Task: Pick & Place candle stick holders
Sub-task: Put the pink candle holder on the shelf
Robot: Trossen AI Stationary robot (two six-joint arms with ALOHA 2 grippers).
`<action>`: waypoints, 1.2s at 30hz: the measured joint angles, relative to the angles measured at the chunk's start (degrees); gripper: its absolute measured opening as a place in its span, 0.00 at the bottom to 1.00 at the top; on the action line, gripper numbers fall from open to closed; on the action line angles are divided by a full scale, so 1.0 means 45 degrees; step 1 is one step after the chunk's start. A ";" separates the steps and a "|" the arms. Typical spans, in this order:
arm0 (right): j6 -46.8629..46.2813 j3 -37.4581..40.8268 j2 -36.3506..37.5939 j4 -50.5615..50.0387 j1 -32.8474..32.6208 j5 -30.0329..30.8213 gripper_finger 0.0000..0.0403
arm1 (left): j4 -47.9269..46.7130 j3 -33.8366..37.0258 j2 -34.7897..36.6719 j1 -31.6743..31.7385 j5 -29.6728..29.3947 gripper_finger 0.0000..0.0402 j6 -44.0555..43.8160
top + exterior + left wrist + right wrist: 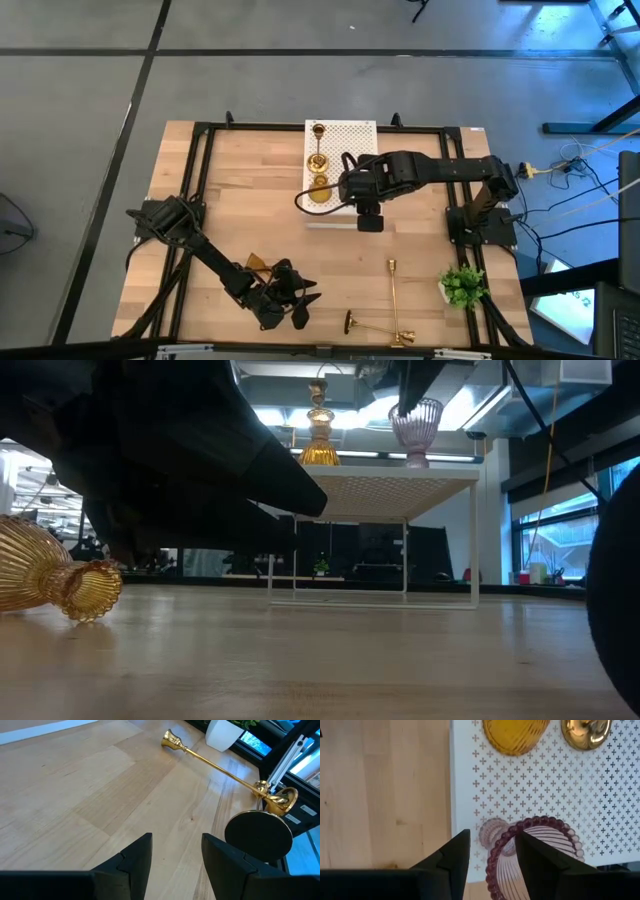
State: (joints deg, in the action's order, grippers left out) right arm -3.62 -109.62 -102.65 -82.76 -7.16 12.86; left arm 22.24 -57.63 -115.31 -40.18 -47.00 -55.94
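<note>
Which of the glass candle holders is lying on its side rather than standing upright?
The amber glass holder on the bare wooden table lies tipped over. The other amber one and the pinkish-purple one stand upright on the white perforated box.

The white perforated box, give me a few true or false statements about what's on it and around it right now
1. A brass candlestick stands upright on the white perforated box. True.
2. The purple glass holder lies on the bare table. False: it stands on the box, under the right gripper.
3. The left gripper holds a brass candlestick. False: it is open and empty.
4. Two brass candlesticks lie on the table near the plant. True.
5. An amber glass holder lies on its side on the table. True.
</note>
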 joint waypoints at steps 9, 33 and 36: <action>0.0316 0.0000 0.0000 0.0788 0.0000 0.0000 0.40 | 0.0002 0.0000 0.0000 0.0000 0.0000 0.41 0.0029; 0.0871 -0.0005 0.0000 0.2309 0.0007 -0.0578 0.40 | 0.0004 -0.0004 0.0000 0.0000 0.0000 0.41 0.0029; 0.0930 -0.0005 0.0000 0.2405 0.0024 -0.0578 0.40 | 0.0000 0.0000 0.0000 -0.0019 -0.0003 0.41 0.0029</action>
State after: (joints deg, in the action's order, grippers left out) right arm 0.56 -109.65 -102.65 -71.94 -7.05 10.26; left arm 22.24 -57.63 -115.31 -40.27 -47.01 -55.81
